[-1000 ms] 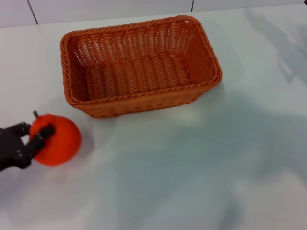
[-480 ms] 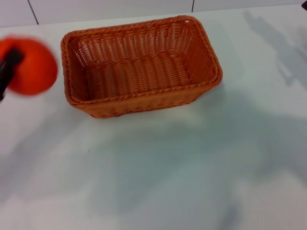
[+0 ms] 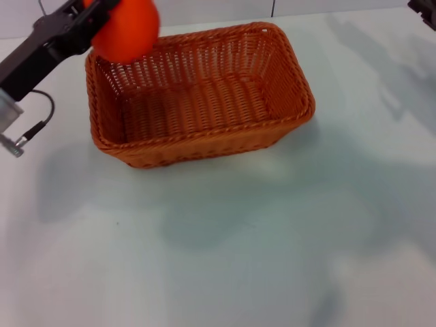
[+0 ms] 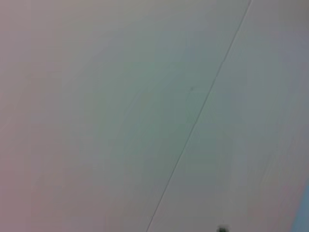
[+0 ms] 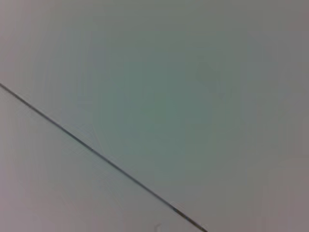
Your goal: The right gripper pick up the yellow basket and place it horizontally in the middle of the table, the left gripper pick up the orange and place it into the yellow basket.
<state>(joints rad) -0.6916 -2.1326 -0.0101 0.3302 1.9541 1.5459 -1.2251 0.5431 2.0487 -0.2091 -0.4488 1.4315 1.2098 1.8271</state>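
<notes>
The orange (image 3: 126, 27) is held in the air above the far left corner of the yellow basket (image 3: 197, 95), pinched by the left gripper (image 3: 102, 13), whose black fingers close against the fruit's left side. The basket rests lengthwise on the table (image 3: 272, 238), open side up, in the far central area. The right gripper (image 3: 424, 10) shows only as a dark tip at the far right edge; whether it is spread or pressed together cannot be told.

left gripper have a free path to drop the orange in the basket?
Probably yes. The left gripper holds the orange above the basket's far-left corner; the basket is open-topped and empty, nothing in between.
</notes>
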